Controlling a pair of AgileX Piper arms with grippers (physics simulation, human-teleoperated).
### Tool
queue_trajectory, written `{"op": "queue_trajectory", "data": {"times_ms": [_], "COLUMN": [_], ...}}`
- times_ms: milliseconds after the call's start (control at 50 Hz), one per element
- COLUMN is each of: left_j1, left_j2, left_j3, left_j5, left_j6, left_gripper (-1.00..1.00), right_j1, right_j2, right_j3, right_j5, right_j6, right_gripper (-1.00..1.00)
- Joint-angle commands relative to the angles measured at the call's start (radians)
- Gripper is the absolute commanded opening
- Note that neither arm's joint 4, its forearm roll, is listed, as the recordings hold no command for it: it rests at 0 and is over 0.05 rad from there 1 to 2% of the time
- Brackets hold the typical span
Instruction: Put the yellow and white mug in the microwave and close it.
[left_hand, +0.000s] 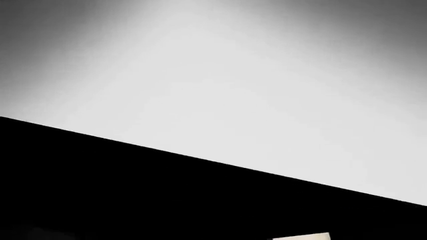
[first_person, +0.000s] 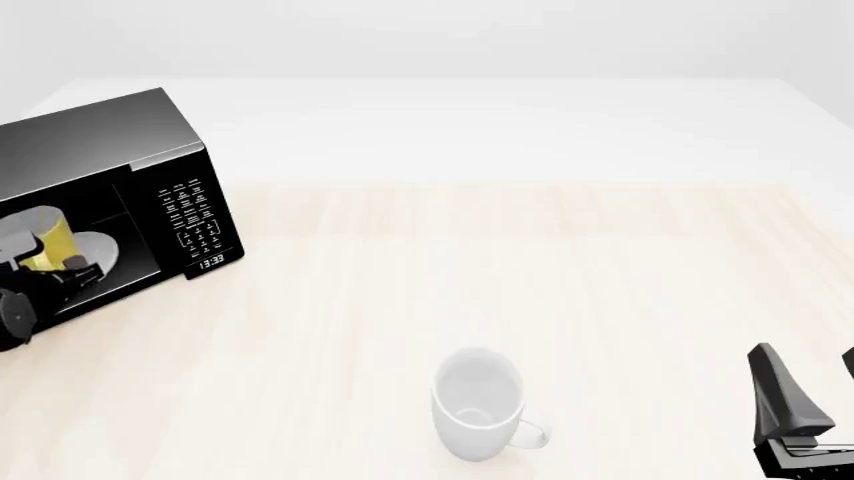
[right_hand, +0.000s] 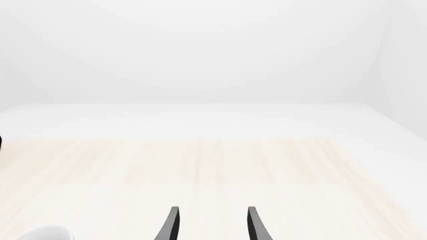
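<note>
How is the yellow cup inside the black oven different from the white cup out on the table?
The yellow and white mug is yellow outside; the white mug is white all over. The yellow one sits inside the microwave, on its white plate, with the left claw right at it; the white one stands alone on the open table, touched by neither claw. The white mug looks larger, though it is nearer the camera. Both stand roughly upright.
</note>
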Motion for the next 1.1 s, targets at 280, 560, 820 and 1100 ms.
{"op": "queue_trajectory", "data": {"times_ms": [280, 560, 820, 1100], "left_j1": [-0.014, -0.012, -0.025, -0.037], "left_j2": [-0.030, -0.148, -0.256, -0.343], "left_j3": [0.026, 0.133, 0.202, 0.247], "left_j5": [-0.005, -0.026, -0.011, 0.021], "left_j6": [0.010, 0.029, 0.027, 0.017], "left_gripper": [1.00, 1.00, 1.00, 1.00], "right_j1": [0.000, 0.000, 0.000, 0.000], "right_j2": [0.000, 0.000, 0.000, 0.000], "right_j3": [0.000, 0.000, 0.000, 0.000], "right_j5": [0.000, 0.000, 0.000, 0.000], "right_j6": [0.000, 0.000, 0.000, 0.000], "right_gripper": [1.00, 1.00, 1.00, 1.00]}}
